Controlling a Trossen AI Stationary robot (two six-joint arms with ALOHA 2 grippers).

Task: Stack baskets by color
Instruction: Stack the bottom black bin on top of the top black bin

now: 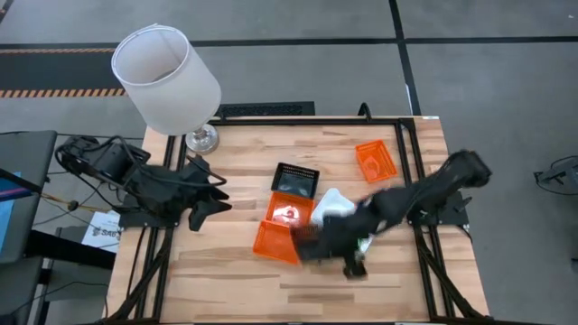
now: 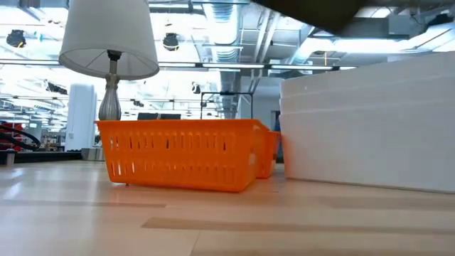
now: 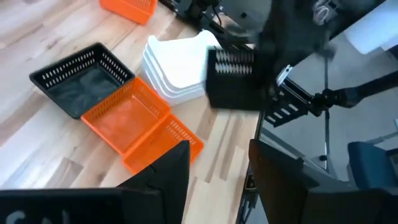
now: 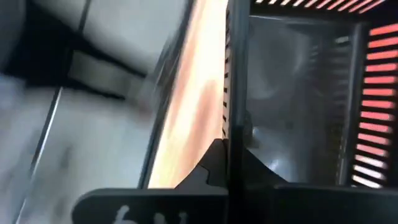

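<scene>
The right gripper is clamped shut on the thin mesh wall of a black basket; in its wrist view the two fingers pinch that wall edge-on, which suits a tray too shallow to grasp any other way. It carries the basket off the wood, just in front of the white stack, probably to move it toward the other black basket so the colours can be grouped.

Next to that one sit two orange baskets, touching each other but side by side rather than nested. A third orange basket lies well apart near the table's far right, so the orange pile is not yet made.

The left gripper waits at the table's left edge, jaws parted and empty, clear of the right arm's work. A lamp stands at the far left corner.
</scene>
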